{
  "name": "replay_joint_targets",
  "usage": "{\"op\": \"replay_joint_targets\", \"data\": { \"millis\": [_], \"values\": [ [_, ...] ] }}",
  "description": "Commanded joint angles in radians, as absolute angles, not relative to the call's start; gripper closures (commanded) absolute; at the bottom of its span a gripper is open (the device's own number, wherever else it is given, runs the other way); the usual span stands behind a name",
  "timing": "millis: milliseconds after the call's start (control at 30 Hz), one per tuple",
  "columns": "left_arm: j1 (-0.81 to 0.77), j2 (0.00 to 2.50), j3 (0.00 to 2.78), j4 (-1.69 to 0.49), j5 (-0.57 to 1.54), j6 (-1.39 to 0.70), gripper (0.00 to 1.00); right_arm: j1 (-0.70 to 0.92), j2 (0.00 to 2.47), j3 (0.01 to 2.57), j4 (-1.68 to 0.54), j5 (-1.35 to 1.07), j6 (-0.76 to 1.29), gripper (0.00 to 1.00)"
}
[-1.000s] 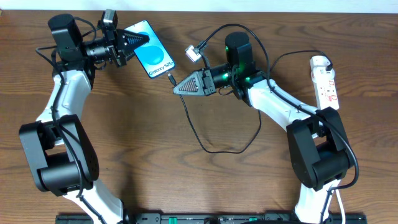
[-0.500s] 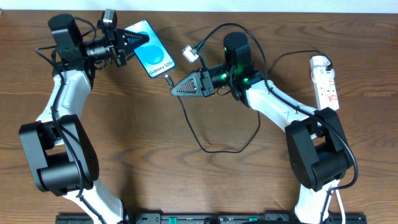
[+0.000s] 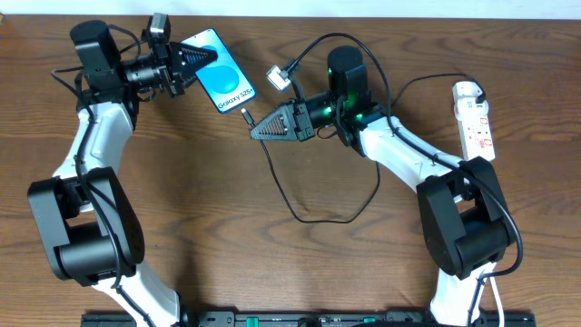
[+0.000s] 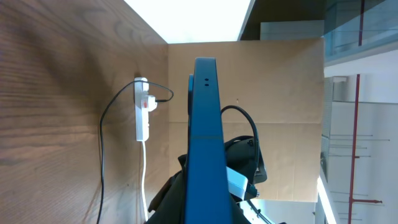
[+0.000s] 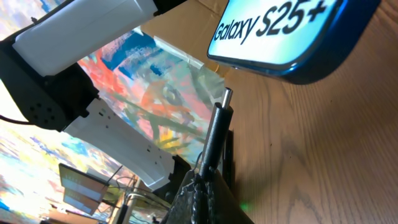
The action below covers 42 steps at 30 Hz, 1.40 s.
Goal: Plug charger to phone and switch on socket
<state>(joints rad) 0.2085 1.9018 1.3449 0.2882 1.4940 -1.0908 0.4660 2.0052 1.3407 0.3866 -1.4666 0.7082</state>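
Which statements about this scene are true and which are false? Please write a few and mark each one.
1. The left pincer holds the phone. True.
2. The charger plug is inserted in the phone. False: a gap separates its tip from the phone's edge.
3. The right pincer is shut on the charger plug. True.
4. The socket strip lies under the phone. False: it lies far to the right, apart from the phone.
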Motion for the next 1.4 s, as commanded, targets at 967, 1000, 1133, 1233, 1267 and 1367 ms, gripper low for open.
{"op": "replay_joint_targets", "data": {
  "millis": [967,1000,1133,1233,1267,1367],
  "values": [
    [0.182,1.879,1.361,0.295,1.559,-1.020,0.93,0.478,1.997,1.349,0.393,-1.422,0.729,0.99],
    [0.182,1.879,1.361,0.295,1.559,-1.020,0.92,0.478,1.998,1.349,0.393,-1.420,0.729,0.99],
    [0.181,1.879,1.361,0.295,1.558,-1.021,0.92,0.478,1.998,1.349,0.392,-1.420,0.729,0.99],
    [0.182,1.879,1.361,0.295,1.552,-1.021,0.92,0.480,1.998,1.349,0.391,-1.420,0.729,0.99],
    [0.182,1.879,1.361,0.295,1.552,-1.021,0.93,0.480,1.998,1.349,0.389,-1.420,0.729,0.99],
    [0.182,1.879,1.361,0.295,1.552,-1.021,0.93,0.482,1.998,1.349,0.385,-1.419,0.729,0.99]
  ]
}}
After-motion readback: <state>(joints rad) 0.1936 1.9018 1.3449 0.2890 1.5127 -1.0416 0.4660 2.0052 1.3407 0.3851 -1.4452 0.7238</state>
